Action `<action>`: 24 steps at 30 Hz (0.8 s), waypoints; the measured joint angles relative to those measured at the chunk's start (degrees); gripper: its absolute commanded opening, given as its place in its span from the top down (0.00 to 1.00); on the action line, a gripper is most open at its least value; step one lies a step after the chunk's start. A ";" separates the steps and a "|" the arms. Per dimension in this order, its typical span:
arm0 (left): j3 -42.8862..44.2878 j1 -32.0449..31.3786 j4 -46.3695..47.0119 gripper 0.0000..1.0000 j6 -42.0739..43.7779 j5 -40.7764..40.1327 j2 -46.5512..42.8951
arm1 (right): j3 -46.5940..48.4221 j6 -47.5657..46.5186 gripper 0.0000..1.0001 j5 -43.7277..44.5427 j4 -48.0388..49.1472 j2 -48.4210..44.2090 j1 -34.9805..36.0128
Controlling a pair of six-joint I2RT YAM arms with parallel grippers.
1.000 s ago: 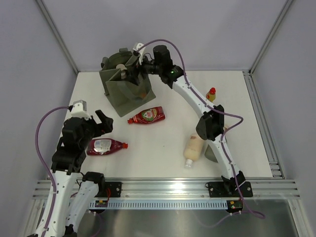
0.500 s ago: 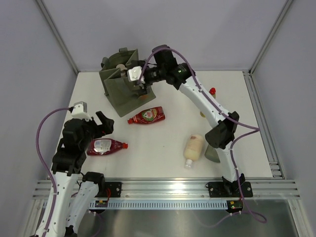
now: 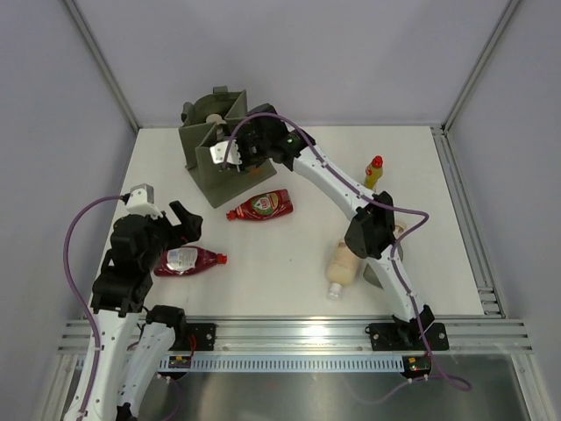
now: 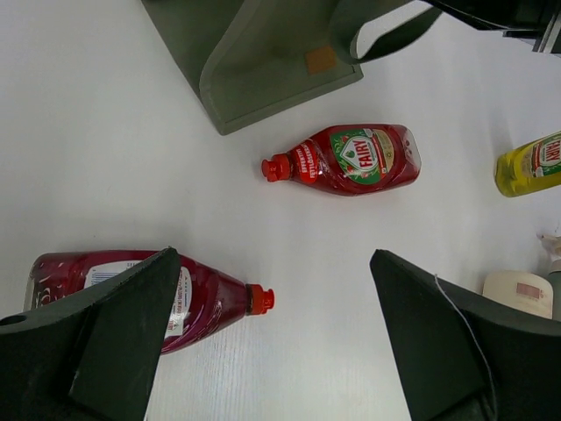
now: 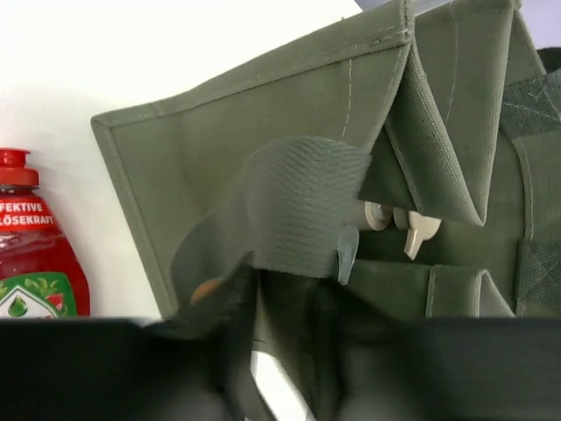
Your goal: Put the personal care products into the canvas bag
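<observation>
The olive-green canvas tote bag (image 3: pixel 203 171) stands at the far left of the white table (image 3: pixel 289 254), with an orange-brown patch (image 4: pixel 321 59) on its front. Only my right wrist view shows the beige pump heads (image 5: pixel 408 228) inside it up close. Just before the bag lies a dark red plastic bottle (image 4: pixel 355 158). Its label reads FAIRY in my left wrist view, and my right wrist view catches "LÖSEKRAFT" near its cap. A second dark red bottle (image 4: pixel 131 289) lies beside my left claw (image 4: pixel 272 263), which hovers well above the table with its jaws wide apart. To the right are a yellow red-capped bottle (image 3: pixel 374 172), its writing unreadable, and a cream bottle (image 3: pixel 344 261) on its side. My right arm stretches across to the bag, my right claw (image 3: pixel 230 151) at its front beside a woven strap handle (image 5: pixel 298 206). That claw's jaws are nearly together.
</observation>
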 measured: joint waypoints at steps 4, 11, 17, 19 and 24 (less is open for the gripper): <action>0.00 0.00 0.04 0.04 0.07 -0.02 0.48 | -1.90 2.69 0.97 0.50 0.66 -2.05 0.00; 0.00 0.00 0.17 0.04 0.00 -0.02 1.05 | 4.44 13.70 1.00 2.14 1.95 -2.08 -0.48; -0.11 0.00 0.24 0.04 0.02 0.04 1.07 | -1.77 18.36 0.96 0.24 6.19 -3.91 -0.59; -0.66 0.00 0.76 0.04 0.02 0.61 1.11 | -4.39 20.04 0.89 -1.01 6.99 -5.22 -0.59; -3.52 0.11 4.59 0.01 -0.02 7.56 3.96 | -3.06 25.68 0.23 -4.72 6.38 -6.14 -0.59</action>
